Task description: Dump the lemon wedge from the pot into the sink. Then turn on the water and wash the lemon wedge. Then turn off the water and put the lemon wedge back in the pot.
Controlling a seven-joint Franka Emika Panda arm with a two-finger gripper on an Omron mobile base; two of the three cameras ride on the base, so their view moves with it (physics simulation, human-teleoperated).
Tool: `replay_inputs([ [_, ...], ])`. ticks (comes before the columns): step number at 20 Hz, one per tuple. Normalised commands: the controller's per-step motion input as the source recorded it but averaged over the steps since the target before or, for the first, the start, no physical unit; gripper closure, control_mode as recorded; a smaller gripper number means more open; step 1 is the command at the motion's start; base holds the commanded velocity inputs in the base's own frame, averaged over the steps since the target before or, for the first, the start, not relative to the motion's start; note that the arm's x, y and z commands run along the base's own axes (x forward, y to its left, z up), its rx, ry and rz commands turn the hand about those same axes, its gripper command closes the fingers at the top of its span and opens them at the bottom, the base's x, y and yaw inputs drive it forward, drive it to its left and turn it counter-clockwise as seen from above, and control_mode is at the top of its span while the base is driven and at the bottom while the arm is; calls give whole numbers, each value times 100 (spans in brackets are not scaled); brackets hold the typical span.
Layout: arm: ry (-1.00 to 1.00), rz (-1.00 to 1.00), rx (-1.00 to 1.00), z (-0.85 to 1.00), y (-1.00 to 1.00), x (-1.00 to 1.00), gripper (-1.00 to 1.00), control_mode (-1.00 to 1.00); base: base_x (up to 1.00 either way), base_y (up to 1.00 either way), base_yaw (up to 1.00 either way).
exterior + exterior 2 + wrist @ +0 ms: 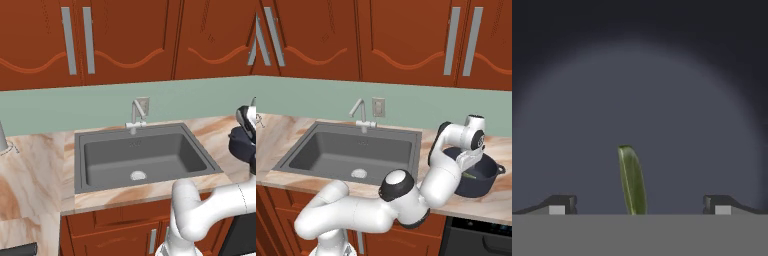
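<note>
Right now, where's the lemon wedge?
The lemon wedge lies on the floor of the pot, which sits on the counter right of the sink; in the hand view it's between the open jaws.

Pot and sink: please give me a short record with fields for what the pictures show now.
pot: on the counter, right of the sink
lemon wedge: inside the pot, between the open fingers
gripper: open, lowered into the pot, holding nothing
faucet: behind the sink, no water visible
drain: nothing on it
</note>
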Motion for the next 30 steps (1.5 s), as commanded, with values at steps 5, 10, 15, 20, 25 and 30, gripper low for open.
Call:
replay_inputs([
  [5, 0, 0, 0, -20, 0, 1, -100, -100, 0, 0, 0],
  [10, 5, 0, 3, -7, 0, -27, -100, -100, 0, 0, 0],
  [15, 4, 0, 0, 0, 0, -32, -100, -100, 0, 0, 0],
  [20, 7, 0, 0, -11, 0, -20, -100, -100, 0, 0, 0],
  [25, 2, 0, 0, -15, 1, -8, -100, -100, 0, 0, 0],
  [30, 0, 0, 0, -5, 1, 0, -100, -100, 0, 0, 0],
])
